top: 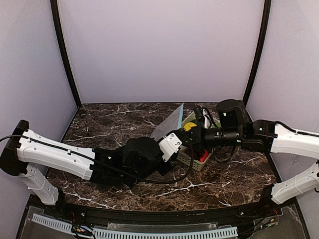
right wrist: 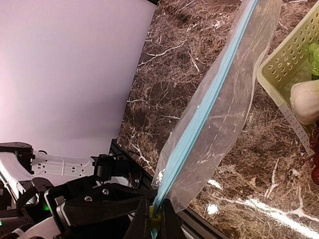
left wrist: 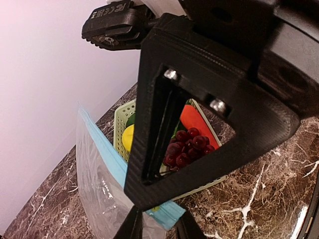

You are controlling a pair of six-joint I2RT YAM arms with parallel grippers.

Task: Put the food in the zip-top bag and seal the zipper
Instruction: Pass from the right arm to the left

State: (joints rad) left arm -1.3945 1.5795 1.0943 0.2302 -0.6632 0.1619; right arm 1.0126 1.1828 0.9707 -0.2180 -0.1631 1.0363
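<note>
The clear zip-top bag [top: 169,124] stands on edge beside the pale green basket [top: 192,160]. My right gripper [right wrist: 155,223] is shut on the near end of the teal zipper [right wrist: 209,99], holding the bag [right wrist: 227,114] up. My left gripper [left wrist: 159,229] is open, with its fingers [left wrist: 132,226] on either side of the bag's teal corner [left wrist: 167,211]. In the basket [left wrist: 119,119] lie the food pieces: purple grapes [left wrist: 187,147], a red pepper [left wrist: 197,124] and a yellow lemon [left wrist: 128,137]. The right wrist view also shows a white bulb [right wrist: 305,99] and leafy green [right wrist: 314,55] there.
The right gripper's black body [left wrist: 209,94] fills most of the left wrist view, just beyond my left fingers. Both grippers [top: 182,137] meet just left of the basket. Dark marble table [top: 114,124] extends to the back wall.
</note>
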